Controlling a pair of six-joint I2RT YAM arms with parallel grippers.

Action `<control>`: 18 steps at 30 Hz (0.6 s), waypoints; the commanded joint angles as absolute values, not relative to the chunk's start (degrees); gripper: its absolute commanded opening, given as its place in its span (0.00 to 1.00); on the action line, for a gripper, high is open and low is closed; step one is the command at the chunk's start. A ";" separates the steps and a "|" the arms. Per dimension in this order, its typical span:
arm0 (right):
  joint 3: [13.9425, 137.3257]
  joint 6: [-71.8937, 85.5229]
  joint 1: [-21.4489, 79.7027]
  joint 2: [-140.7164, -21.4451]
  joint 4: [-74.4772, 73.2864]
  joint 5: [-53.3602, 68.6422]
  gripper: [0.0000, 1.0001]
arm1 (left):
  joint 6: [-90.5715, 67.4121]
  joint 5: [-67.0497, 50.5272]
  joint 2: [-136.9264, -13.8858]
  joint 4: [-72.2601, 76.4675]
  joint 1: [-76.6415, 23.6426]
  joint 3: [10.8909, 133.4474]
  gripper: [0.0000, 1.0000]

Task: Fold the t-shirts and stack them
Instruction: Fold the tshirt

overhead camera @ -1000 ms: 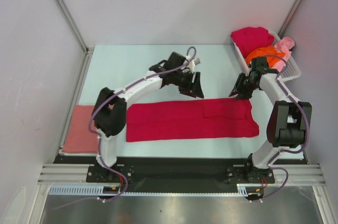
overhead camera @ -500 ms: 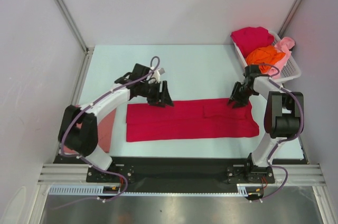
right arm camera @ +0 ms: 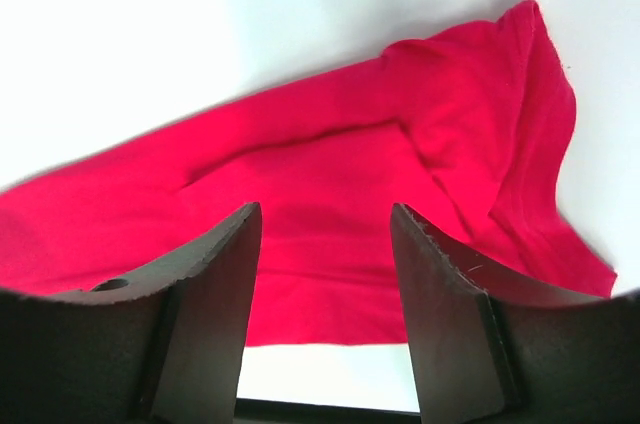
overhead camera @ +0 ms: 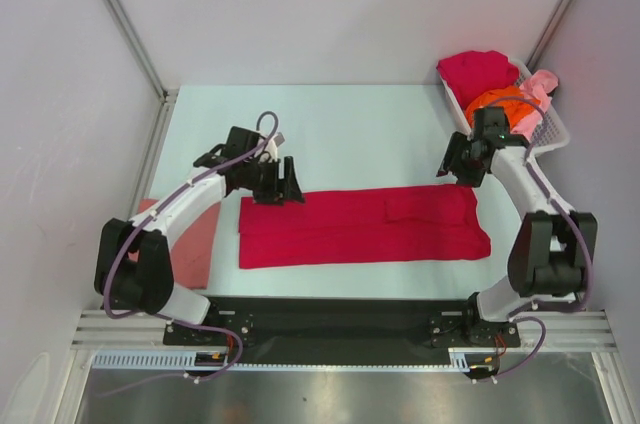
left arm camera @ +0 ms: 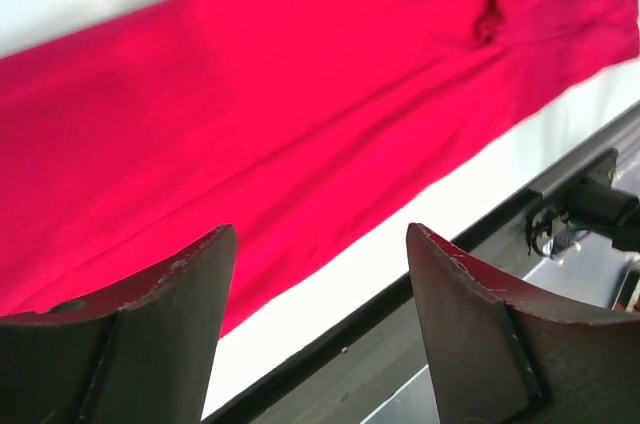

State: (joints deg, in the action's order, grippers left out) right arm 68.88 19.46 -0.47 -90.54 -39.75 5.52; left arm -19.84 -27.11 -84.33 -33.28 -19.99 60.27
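your left gripper (overhead camera: 285, 184) stands with jaws apart and empty. it has swung out from mid-strip to the left end of the red shirt (overhead camera: 350, 227), which lies just beneath it as a long folded band. your right gripper (overhead camera: 457, 164), jaws also apart and holding nothing, hovers over the other end, so both look set for the next fold.

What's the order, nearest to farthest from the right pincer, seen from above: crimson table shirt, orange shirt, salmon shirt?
1. Flat crimson cloth shirt, mid-table.
2. Crumpled orange cloth shirt, far-right corner.
3. Salmon pink cloth shirt, left edge.
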 commanded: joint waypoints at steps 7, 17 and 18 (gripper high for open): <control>63.72 22.32 0.44 -75.33 -44.80 14.67 0.61 | -18.10 -25.56 -81.82 -35.33 -14.59 65.38 0.69; 53.79 31.10 -4.85 -71.28 -37.02 11.82 0.62 | -27.87 -19.88 -71.20 -31.19 -18.02 61.00 0.69; 53.18 33.11 -3.70 -71.28 -35.96 9.43 0.62 | -27.60 -19.60 -70.32 -31.72 -18.02 60.65 0.69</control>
State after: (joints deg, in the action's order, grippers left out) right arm 53.82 26.09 -6.17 -72.82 -41.25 14.98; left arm -25.43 -22.87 -75.96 -32.14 -18.13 61.67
